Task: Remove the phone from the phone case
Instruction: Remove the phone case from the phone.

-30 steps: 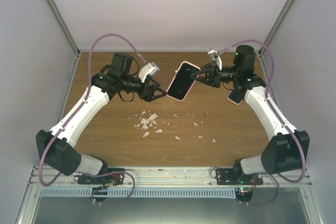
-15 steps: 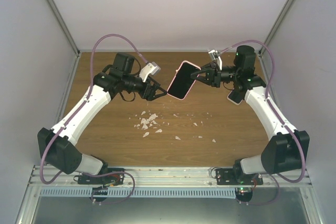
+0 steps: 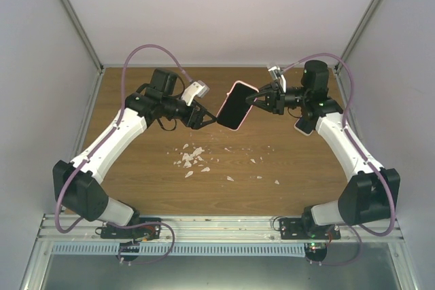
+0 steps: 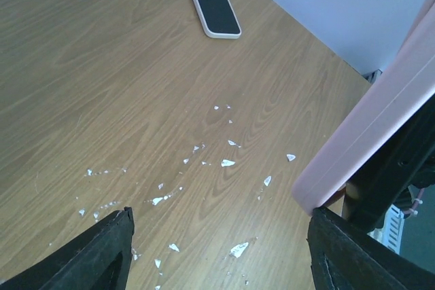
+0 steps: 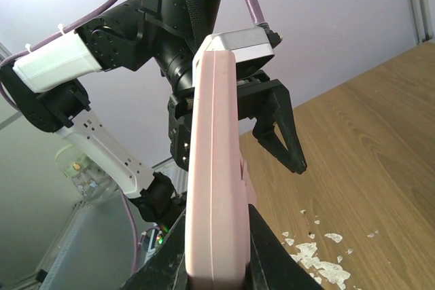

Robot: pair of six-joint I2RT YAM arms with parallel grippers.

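The phone, dark screen showing, sits in a pink case (image 3: 235, 105) held tilted in the air above the table's far middle. My right gripper (image 3: 259, 99) is shut on the case's upper right end. In the right wrist view the case (image 5: 214, 168) stands edge-on between my fingers (image 5: 270, 257). My left gripper (image 3: 208, 120) is open at the case's lower left corner. In the left wrist view the case's pink corner (image 4: 370, 137) rests just above my right finger (image 4: 363, 256), and the left finger (image 4: 95, 256) is far from it.
A second phone in a white case (image 4: 213, 5) lies flat on the wooden table beside the right arm; it also shows in the top view (image 3: 302, 125). Several white scraps (image 3: 192, 157) are scattered on the table's middle. Walls enclose three sides.
My left arm has shifted a little to the right, bringing its open gripper closer to the case's lower corner. The right gripper has kept its hold, and the case has barely moved.
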